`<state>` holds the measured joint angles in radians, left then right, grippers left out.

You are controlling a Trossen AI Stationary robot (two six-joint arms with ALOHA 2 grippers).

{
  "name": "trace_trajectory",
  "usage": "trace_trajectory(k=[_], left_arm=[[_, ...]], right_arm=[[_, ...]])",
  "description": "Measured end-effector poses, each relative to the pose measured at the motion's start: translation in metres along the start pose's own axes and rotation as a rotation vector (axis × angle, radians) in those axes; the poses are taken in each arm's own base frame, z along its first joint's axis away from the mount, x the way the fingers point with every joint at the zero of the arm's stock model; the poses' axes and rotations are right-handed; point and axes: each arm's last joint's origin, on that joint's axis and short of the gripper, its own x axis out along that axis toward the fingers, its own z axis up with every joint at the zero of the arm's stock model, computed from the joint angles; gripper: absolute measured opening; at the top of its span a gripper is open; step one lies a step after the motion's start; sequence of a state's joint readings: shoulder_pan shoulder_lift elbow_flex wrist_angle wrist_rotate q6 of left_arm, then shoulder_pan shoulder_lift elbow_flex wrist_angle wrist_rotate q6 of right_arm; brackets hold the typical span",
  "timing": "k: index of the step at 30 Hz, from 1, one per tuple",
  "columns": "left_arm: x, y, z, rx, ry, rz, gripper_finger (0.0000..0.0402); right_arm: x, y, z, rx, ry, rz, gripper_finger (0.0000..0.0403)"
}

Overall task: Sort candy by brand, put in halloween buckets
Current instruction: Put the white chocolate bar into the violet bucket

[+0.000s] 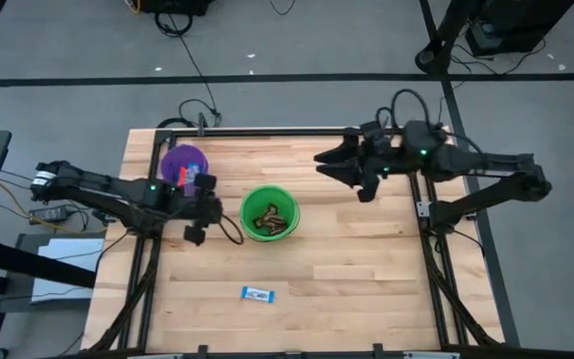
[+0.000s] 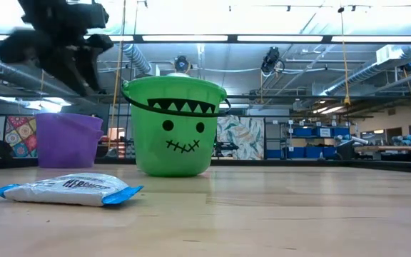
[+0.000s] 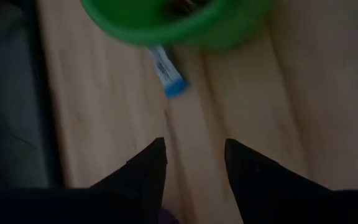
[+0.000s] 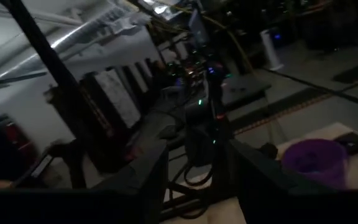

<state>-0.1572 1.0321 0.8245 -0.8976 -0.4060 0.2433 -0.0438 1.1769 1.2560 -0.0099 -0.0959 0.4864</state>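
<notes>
Green bucket [image 1: 269,213] stands mid-table with dark brown bars [image 1: 271,220] inside; I see its stitched face in the low view, and the purple bucket [image 1: 183,163] just beyond it. My left gripper [image 1: 210,207] sits between the two buckets, near the green rim and beside the purple one, its fingers [image 3: 143,176] spread with bare wood showing between them and nothing held. One blue-and-white bar [image 1: 258,293] lies flat on the table [image 1: 347,269], well apart from this gripper, in front of the green bucket. My right gripper [image 1: 325,160] hovers off the green bucket's other side, raised above the wood, its fingers [image 4: 148,174] spread and empty.
</notes>
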Motion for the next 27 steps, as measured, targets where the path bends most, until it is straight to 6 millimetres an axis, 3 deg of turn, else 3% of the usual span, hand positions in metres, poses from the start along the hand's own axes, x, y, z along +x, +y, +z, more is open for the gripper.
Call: trace_trajectory(k=[5,14,17,20,27], left_arm=[[0.024,0.000,0.000,-0.013,-0.083,0.100,0.0167],[0.053,0.011,-0.018,-0.103,-0.069,0.176,0.0167],[0.046,0.022,-0.016,-0.209,-0.111,0.149,0.0167],[0.026,0.041,-0.005,-0.334,-0.251,0.132,0.0167],[-0.007,0.102,0.002,-0.627,-0.479,0.187,0.0167]], right_arm=[[-0.006,0.011,-0.008,0.010,0.021,-0.069,0.0176],[0.006,0.022,-0.025,0.055,0.060,-0.081,0.0176],[0.008,0.022,-0.027,0.069,0.068,-0.080,0.0176],[0.009,0.022,-0.028,0.069,0.071,-0.081,0.0176],[0.009,0.022,-0.028,0.044,0.071,-0.080,0.0176]])
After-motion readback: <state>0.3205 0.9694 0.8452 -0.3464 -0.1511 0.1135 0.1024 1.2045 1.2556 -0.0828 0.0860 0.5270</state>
